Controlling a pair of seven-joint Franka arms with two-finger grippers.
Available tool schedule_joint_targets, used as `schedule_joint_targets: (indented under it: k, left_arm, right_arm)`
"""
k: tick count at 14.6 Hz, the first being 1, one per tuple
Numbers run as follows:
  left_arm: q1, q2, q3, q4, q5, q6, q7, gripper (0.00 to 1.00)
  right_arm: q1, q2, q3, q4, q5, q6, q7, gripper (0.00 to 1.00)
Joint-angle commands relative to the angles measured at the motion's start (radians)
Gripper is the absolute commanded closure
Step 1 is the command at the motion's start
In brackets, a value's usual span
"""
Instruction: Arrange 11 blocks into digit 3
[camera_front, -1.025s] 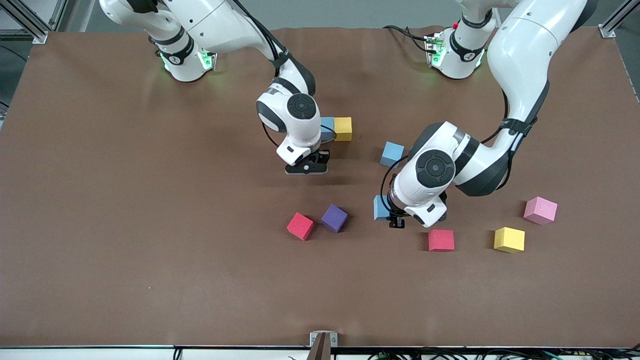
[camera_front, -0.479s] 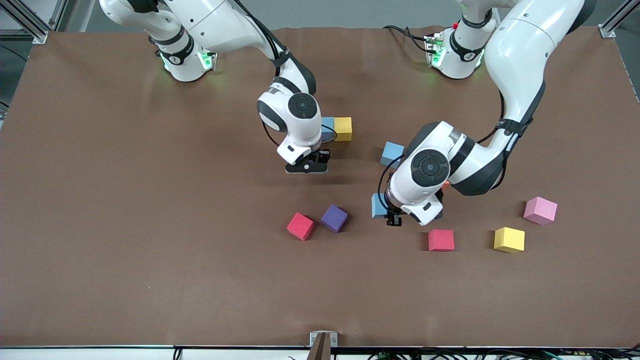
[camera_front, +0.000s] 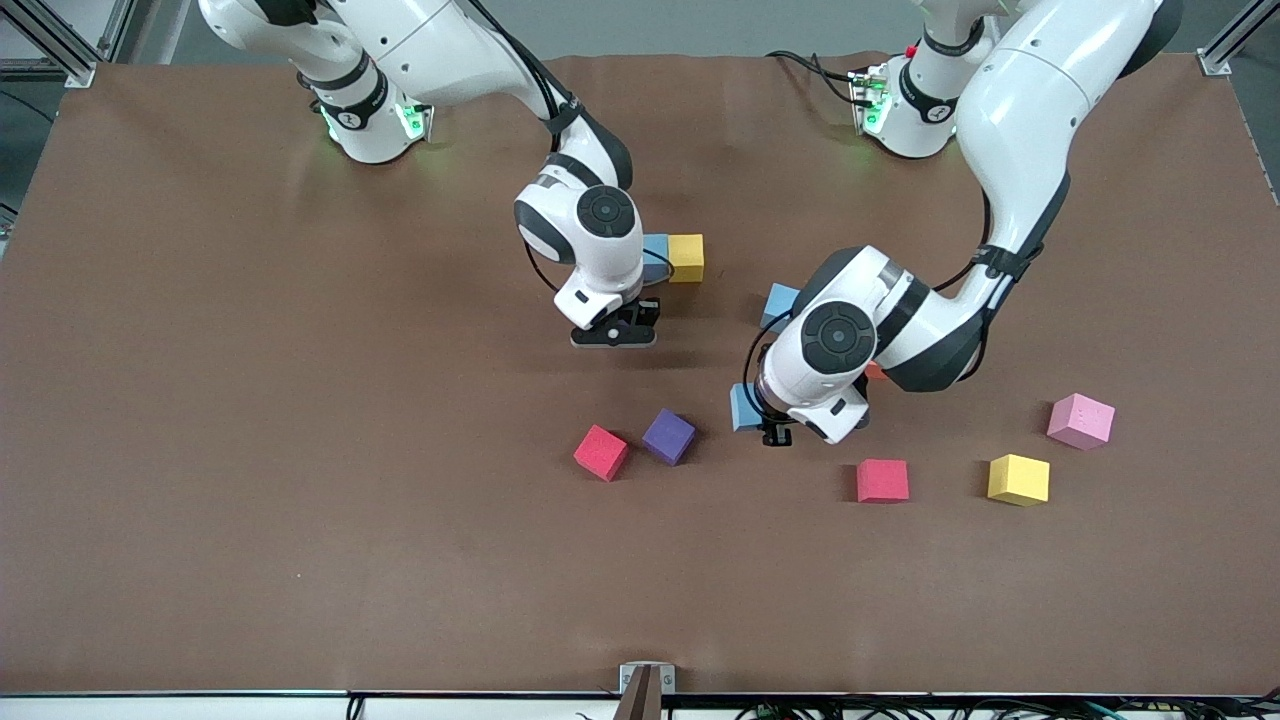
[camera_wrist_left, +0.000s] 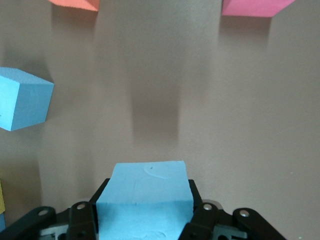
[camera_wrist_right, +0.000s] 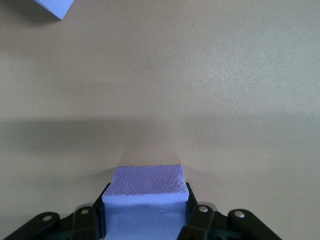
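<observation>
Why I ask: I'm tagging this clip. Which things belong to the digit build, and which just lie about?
Job: left tool; right tool; held blue block; held purple block; paired blue block; paired yellow block; loose blue block; loose purple block; pink block; loose yellow block; red block by purple; red block by yellow; orange cube, mostly hidden under left arm.
Lying about: nothing.

Foam blocks (camera_front: 1018, 479) scattered apart across brown table, digit unformed.

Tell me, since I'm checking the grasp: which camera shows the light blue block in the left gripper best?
The left wrist view: the light blue block fills the space between the left gripper's fingers. The front view shows only its edge. The right wrist view misses it.
</observation>
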Motion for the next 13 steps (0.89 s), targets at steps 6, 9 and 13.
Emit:
schedule_joint_targets:
  k: [6,9,13]
  left_arm:
    - [-0.016,-0.016,0.003,-0.106,0.054,0.097,-0.097,0.89]
    - [-0.016,-0.021,0.004,-0.138,0.054,0.109,-0.132,0.89]
    - [-0.024,-0.025,-0.002,-0.180,0.061,0.123,-0.193,0.89]
  right_arm:
    - [0.010,0.007,-0.008,0.010,-0.034,-0.016,0.033,0.00]
    - [0.006,0.006,-0.008,0.016,-0.038,-0.029,0.030,0.00]
    - [-0.005,-0.008,-0.005,0.054,-0.035,-0.078,0.022,0.00]
